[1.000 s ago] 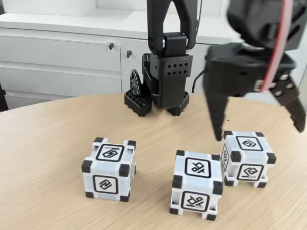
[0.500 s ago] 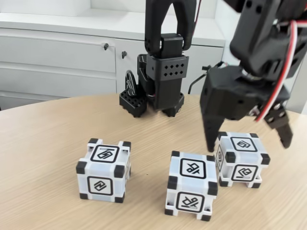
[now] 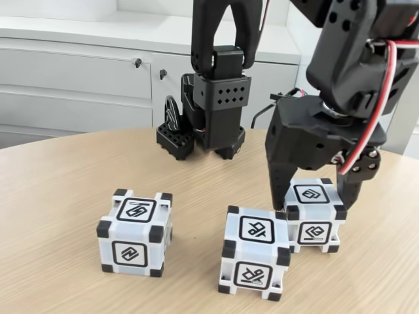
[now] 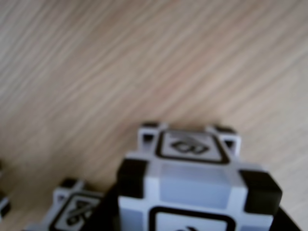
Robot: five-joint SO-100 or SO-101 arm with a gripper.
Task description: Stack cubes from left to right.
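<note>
Around right cube (image 3: pixel 313 208), gripper (image 3: pixel 311 196) now lowered

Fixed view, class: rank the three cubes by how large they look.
1. Middle cube, largest looking.
2. Left cube, slightly smaller.
3. Right cube, between the gripper fingers, smallest.
All seem alike; nearness to the camera likely explains the differences.

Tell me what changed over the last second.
The gripper came down from above the right-hand cube in the fixed view and its fingers closed in against the cube's sides. The cube was not lifted. All three cubes stayed on the table, none stacked.
</note>
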